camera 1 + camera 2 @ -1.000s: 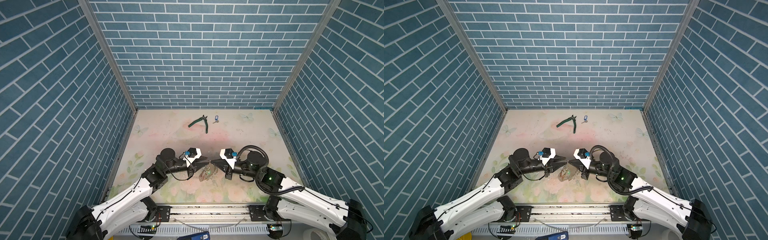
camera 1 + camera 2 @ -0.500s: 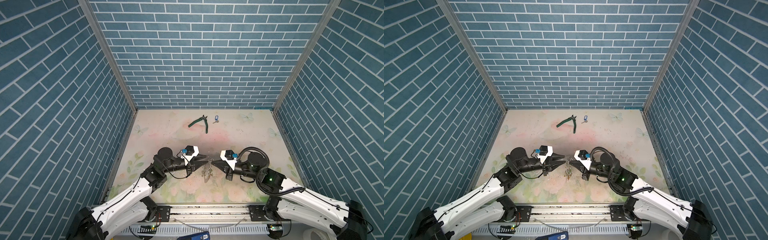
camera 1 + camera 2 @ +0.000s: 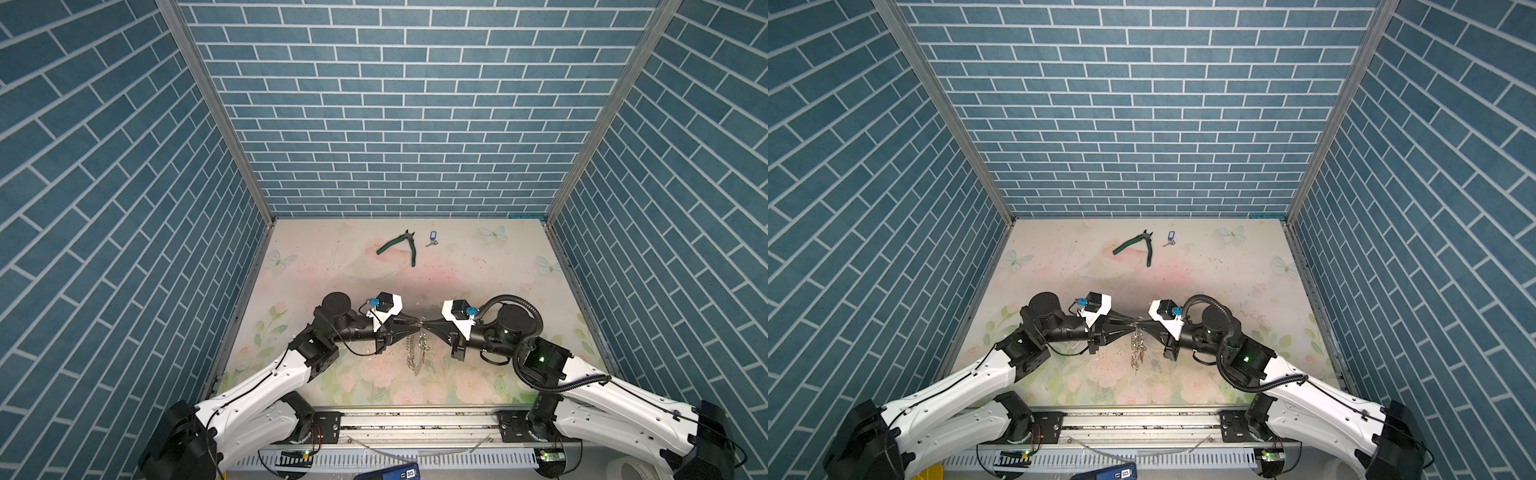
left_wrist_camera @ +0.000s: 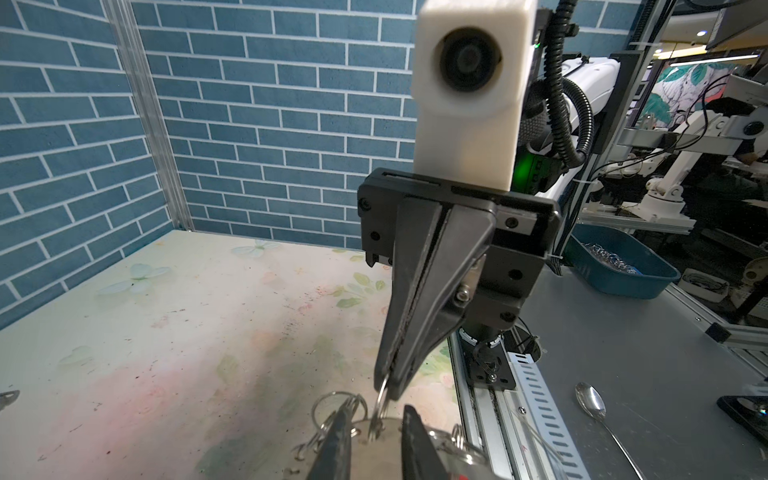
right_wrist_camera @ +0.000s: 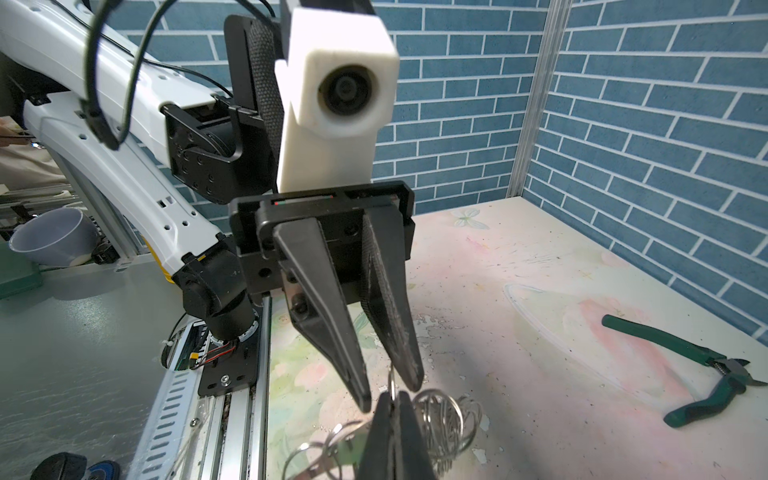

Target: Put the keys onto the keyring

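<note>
The keyring (image 3: pixel 417 353) (image 3: pixel 1137 351), a dark hoop fringed with silvery rings, hangs edge-on above the front of the mat. My right gripper (image 3: pixel 428 325) (image 5: pixel 391 397) is shut on one of its small rings (image 4: pixel 382 399). Tip to tip with it, my left gripper (image 3: pixel 417 323) (image 4: pixel 376 407) stands open, its fingers (image 5: pixel 363 399) either side of that ring and the hoop's edge. A silvery tag (image 5: pixel 345 451) hangs on the keyring. The keys (image 3: pixel 432 238) (image 3: pixel 1170 238), with their blue tag, lie on the mat near the back wall, far from both grippers.
Green-handled pliers (image 3: pixel 399 246) (image 5: pixel 685 361) lie just left of the keys. Blue brick walls close the back and both sides. A metal rail (image 3: pixel 415 419) runs along the front edge. Outside the cell are a blue bin (image 4: pixel 619 266), a spoon (image 4: pixel 590 401) and a cup (image 5: pixel 54 237).
The keyring, tilted low between the grippers a second ago, now hangs straight down from their tips. Both grippers have hardly moved; the left jaws narrowed slightly.
</note>
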Motion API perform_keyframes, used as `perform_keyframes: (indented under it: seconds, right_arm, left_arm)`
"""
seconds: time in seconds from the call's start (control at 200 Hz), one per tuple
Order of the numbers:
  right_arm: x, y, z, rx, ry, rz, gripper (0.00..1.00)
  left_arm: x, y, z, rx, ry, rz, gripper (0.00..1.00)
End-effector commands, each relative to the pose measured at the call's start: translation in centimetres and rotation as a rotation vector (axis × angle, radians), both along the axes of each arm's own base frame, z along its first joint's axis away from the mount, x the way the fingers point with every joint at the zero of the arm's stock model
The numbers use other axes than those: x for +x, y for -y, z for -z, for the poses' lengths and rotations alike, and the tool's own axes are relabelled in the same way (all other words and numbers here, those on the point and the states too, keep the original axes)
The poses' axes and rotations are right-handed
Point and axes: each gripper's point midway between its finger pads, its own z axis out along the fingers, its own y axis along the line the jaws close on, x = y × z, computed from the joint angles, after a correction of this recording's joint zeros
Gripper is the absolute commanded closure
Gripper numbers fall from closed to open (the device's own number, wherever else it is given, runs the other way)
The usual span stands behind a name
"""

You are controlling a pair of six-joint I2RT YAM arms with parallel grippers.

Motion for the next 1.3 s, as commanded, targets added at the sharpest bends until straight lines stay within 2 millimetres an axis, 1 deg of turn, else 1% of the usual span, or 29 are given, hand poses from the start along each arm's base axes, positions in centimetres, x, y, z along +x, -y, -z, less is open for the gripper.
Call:
perform_keyframes:
  seconds: [0.0,0.195,0.375,0.58,0.65,0.71,0.75,0.805,0.91,0.975,1.065,1.295]
  right_arm:
    - [-0.3,-0.2,-1.7,0.064,0.034,-0.021,1.0]
    - [-0.1,-0.6,-1.2,0.055,0.021,-0.028,1.0]
    - [0.1,-0.6,-0.9,0.05,0.018,-0.015,1.0]
    - [0.4,-0.2,-0.3,0.022,0.013,0.01,1.0]
    - [0.6,0.0,0.1,-0.007,0.009,0.024,1.0]
    - [0.8,0.4,0.7,-0.047,0.004,0.038,0.88]
    - [0.5,0.6,1.4,-0.086,-0.003,0.024,0.83]
    - [0.2,0.9,2.1,-0.145,-0.006,0.004,0.8]
    - [-0.3,1.5,3.4,-0.267,-0.007,-0.023,0.79]
    - [-0.3,1.7,3.8,-0.31,0.003,-0.03,0.8]
    - [0.0,1.6,3.8,-0.322,0.013,-0.027,0.81]
    - [0.5,1.0,3.9,-0.365,-0.002,-0.04,0.82]
  left_arm:
    - [-0.2,-0.1,-0.5,-0.02,0.019,0.011,0.79]
    - [-0.1,0.0,-0.6,-0.029,0.023,0.011,0.85]
    - [0.1,0.0,-0.6,-0.029,0.025,-0.002,0.92]
    - [1.1,0.0,0.3,0.001,0.014,-0.048,1.0]
    - [1.5,-0.1,0.6,0.022,0.015,-0.075,1.0]
    - [1.7,-0.2,1.0,0.044,0.019,-0.088,1.0]
    - [1.7,-0.2,1.2,0.058,0.022,-0.087,1.0]
    - [1.7,-0.2,1.4,0.07,0.031,-0.086,1.0]
    - [1.6,-0.1,1.9,0.102,0.04,-0.074,1.0]
    - [1.7,-0.1,2.3,0.14,0.043,-0.068,1.0]
    - [1.7,0.2,2.5,0.176,0.041,-0.045,1.0]
    - [1.0,1.0,2.7,0.192,0.008,0.043,1.0]
